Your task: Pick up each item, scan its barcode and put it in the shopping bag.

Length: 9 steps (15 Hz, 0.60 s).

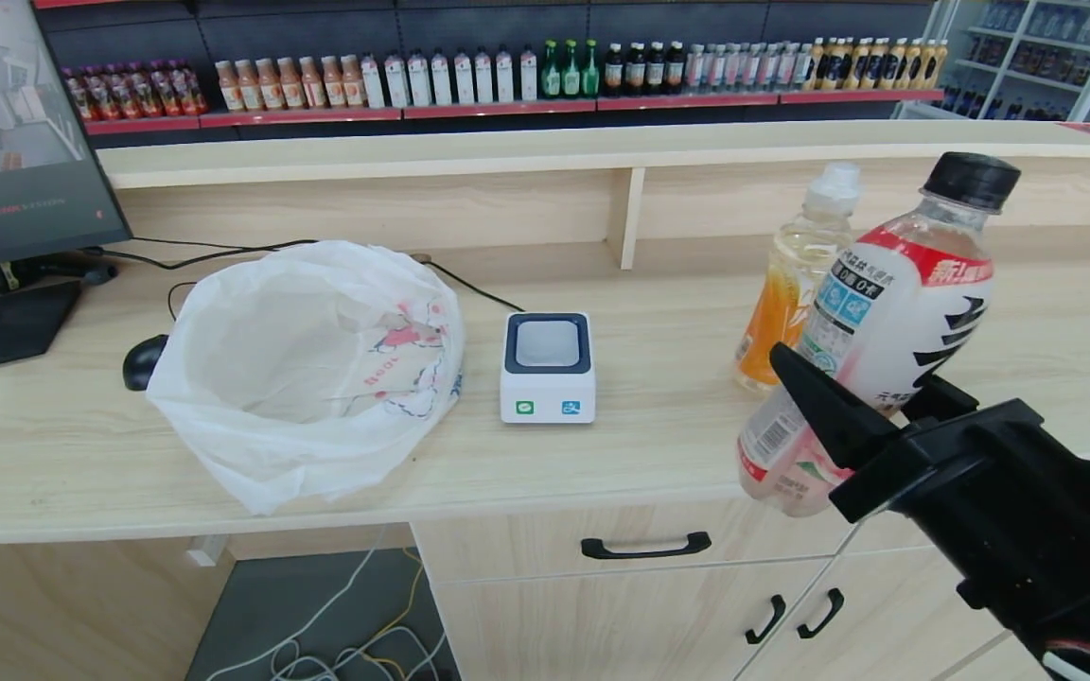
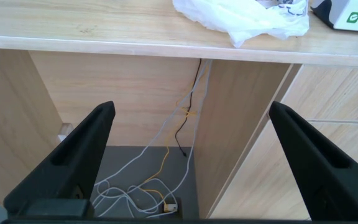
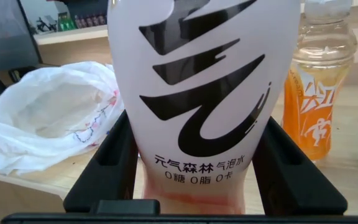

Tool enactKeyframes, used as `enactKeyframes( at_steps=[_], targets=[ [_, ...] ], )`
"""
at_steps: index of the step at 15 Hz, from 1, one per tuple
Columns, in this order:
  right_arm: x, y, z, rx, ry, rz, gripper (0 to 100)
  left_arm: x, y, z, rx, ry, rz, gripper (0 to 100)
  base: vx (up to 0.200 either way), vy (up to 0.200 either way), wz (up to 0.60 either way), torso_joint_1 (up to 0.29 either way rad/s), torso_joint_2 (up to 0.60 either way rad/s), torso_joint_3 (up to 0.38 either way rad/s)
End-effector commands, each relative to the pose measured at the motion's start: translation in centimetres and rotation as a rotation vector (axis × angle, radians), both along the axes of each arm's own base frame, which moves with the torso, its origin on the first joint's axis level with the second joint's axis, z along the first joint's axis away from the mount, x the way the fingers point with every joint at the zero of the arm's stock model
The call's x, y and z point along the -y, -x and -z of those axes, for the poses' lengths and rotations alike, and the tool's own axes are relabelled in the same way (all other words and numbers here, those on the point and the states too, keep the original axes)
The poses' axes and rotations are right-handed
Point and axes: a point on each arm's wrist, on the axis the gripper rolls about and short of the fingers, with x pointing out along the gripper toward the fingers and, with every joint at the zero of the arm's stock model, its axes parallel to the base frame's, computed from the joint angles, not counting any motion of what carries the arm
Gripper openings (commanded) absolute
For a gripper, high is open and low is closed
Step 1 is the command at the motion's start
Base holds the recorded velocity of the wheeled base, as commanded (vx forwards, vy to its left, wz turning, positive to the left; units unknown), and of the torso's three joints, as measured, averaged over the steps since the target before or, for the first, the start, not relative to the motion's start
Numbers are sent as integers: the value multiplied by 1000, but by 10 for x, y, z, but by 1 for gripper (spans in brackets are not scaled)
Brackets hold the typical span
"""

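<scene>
Bottle (image 1: 876,312) with the black cap and the pale pinkish drink is up in the air at the right end of the counter (image 1: 649,435), clamped by the right gripper (image 1: 852,374). Both black fingers are pressed against its lower half, one on each side. It's tilted, cap leaning up and away to the right, and its bottom end hangs out past the counter's front edge. The barcode (image 1: 772,437) sits low on the side that faces left.

From the right wrist you get the same bottle (image 3: 204,106) square between the fingers (image 3: 114,162), so that's a firm grip.

Just behind it a second bottle, the orange bottle (image 1: 791,284), stands upright on the counter with a white cap. I can't tell whether the two touch (they overlap in the head view).

The scanner (image 1: 548,367), a small white box with a dark-framed window on top, sits mid-counter, well to the left of the held bottle. The shopping bag (image 1: 308,369) is just left of the scanner, white plastic, mouth open upward. A black mouse (image 1: 141,361) lies by the bag's left side and a monitor (image 1: 6,142) stands at the left end.

Left gripper (image 2: 191,109) hangs in front of the counter's edge with its fingers spread wide and nothing between them, cables (image 2: 148,186) on the floor beyond it
</scene>
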Motion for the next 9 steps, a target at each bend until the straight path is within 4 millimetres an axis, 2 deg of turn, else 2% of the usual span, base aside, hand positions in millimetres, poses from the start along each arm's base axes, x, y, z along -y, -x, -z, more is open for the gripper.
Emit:
enactKeyframes(
  at_steps=[1,3,5,9],
  targets=[
    [2,6,-8,8,-74,-33,0,0,0,0,0,0,-1,100,0,0,0,0,0,0],
    [3,8,-13,4,-148,-93,0,0,0,0,0,0,-1,100,0,0,0,0,0,0],
    [4,11,-9,-37,-208,-218,0,0,0,0,0,0,-1,100,0,0,0,0,0,0],
    [1,13,-13,-90,-327,-433,0,0,0,0,-1,0,-1,100,0,0,0,0,0,0]
  ],
)
